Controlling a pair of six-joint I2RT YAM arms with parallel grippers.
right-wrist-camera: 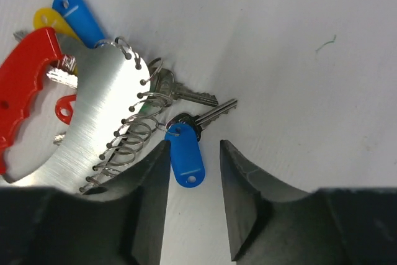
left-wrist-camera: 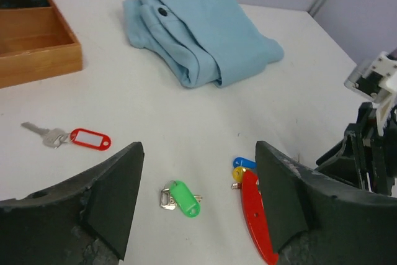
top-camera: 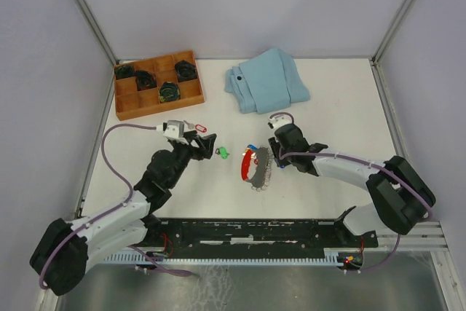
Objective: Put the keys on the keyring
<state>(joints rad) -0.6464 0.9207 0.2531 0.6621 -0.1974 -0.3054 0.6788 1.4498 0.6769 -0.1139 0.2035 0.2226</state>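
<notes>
Keyring (top-camera: 255,169) sits mid-table, well off every edge, with bare tabletop (top-camera: 335,114) all round. Right gripper (right-wrist-camera: 193,146) is just beside its loops, jaws parted, clamping nothing. Blue-tag key (right-wrist-camera: 185,156) lies between the tips, head at the loops. Left gripper (left-wrist-camera: 198,153) is spread wide and empty above green-tag key (left-wrist-camera: 183,198). Red-tag key (left-wrist-camera: 90,139) lies loose further left, both on open table.

Count: two loose keys. At the ring: two blue tags, one yellow tag (right-wrist-camera: 48,22), one red tag end half hidden. One folded cloth (top-camera: 266,80) at the far edge, one wooden tray (top-camera: 132,103) in the far-left corner.
</notes>
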